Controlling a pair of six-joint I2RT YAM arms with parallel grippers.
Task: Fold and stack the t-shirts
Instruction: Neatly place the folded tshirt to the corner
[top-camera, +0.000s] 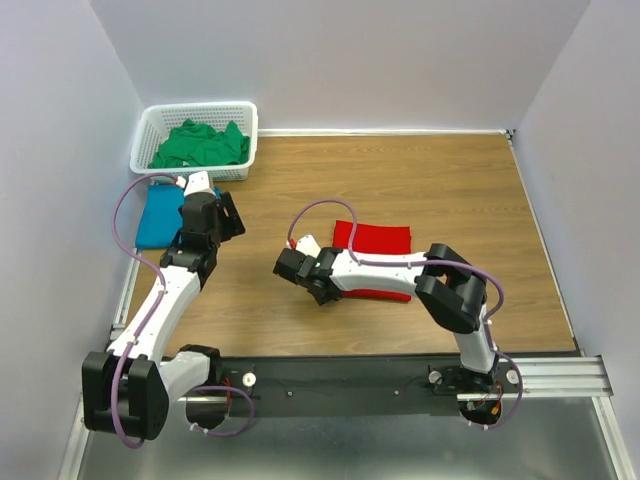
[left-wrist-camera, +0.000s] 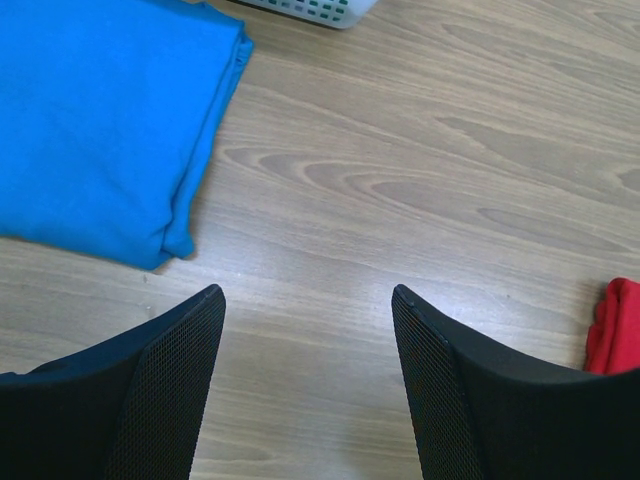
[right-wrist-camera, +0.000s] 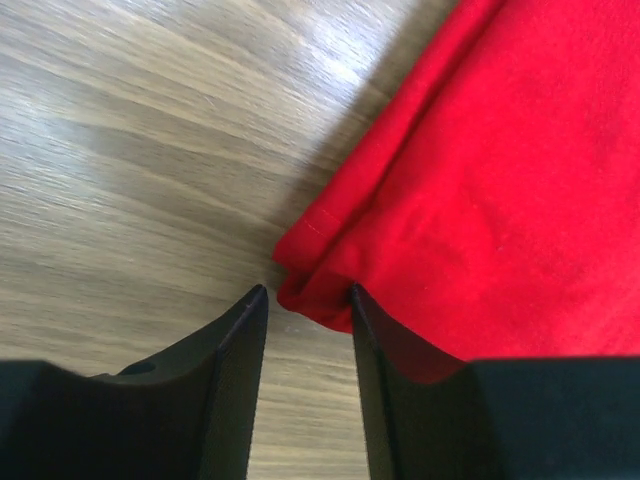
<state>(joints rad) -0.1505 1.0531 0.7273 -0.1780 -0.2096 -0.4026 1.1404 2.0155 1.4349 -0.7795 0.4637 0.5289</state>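
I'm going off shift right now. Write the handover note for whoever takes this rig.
Left gripper: open, empty, over bare table beside the teal shirt.
Right gripper: fingers narrowly apart at a corner of the red shirt; cannot tell if it is pinched.
Teal shirt lies folded at the table's left edge, red shirt mid-table, green shirt crumpled in the basket.
Done: teal and red look folded.
Left: fold green, stack all three.

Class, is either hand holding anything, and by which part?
The left hand is open and holds nothing. The right hand has its fingertips either side of a corner of the red t-shirt; whether it grips cannot be told.
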